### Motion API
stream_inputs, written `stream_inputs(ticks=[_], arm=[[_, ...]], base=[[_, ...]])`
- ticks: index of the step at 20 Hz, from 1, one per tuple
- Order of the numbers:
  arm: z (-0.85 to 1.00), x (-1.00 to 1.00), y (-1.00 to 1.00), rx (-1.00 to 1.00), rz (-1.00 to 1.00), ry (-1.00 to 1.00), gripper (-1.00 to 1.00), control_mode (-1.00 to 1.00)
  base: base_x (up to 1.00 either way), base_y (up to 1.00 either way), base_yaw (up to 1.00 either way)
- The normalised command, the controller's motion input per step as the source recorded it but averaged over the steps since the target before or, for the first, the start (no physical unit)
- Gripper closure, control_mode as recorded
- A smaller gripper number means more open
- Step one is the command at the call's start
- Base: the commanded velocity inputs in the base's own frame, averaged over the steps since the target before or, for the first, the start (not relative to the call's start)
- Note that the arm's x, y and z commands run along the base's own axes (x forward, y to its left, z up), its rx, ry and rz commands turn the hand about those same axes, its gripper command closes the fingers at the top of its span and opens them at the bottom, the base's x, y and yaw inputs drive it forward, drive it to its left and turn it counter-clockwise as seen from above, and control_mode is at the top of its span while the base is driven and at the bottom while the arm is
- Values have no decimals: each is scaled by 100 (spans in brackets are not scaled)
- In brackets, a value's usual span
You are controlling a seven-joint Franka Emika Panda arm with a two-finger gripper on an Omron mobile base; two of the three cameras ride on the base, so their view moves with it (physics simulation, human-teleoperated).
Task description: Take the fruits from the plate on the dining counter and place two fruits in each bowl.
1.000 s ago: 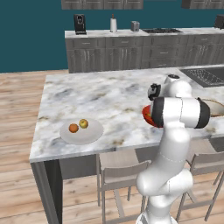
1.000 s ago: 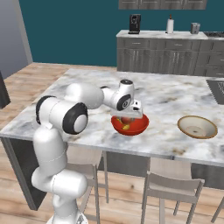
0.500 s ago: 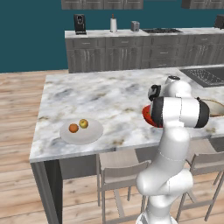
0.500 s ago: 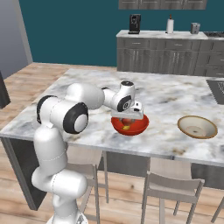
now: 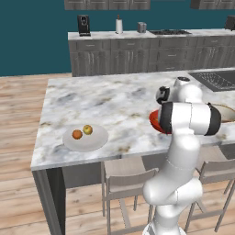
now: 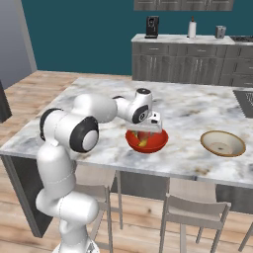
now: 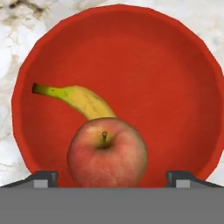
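My gripper point(image 7: 111, 177) hangs just above the glossy red bowl point(image 7: 166, 78) and is open, its fingertips point(image 7: 44, 177) standing clear of both sides of a red-orange apple point(image 7: 107, 151). The apple rests in the bowl against a yellow banana point(image 7: 78, 99). In the right base view the gripper point(image 6: 146, 132) sits over the red bowl point(image 6: 148, 143), with the tan bowl point(image 6: 223, 143) to its right, nothing in it. On the dining counter point(image 5: 114, 98) the pale plate point(image 5: 98, 140) holds a small orange point(image 5: 77, 134) and a yellow-green apple point(image 5: 87, 130).
Stools stand under the counter's near edge point(image 5: 126, 176). A sink point(image 5: 213, 79) is set into the far right of the marble top. The back counter carries a coffee machine point(image 5: 83, 25) and a paper roll point(image 5: 119, 25).
The fingers have spread wider over the red bowl, and the red-orange apple now lies free between them. The arm has hardly moved.
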Motion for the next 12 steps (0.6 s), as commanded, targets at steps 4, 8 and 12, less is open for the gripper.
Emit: stream_inputs(ticks=[4,8,12], arm=[[63,-36,8,0,-6,0,-100,-100],[56,-51,20,0,-9,3,-100,-100],[48,-58,51,0,-12,6,-100,-100]], base=[[0,0,0],[0,0,0],[0,0,0]])
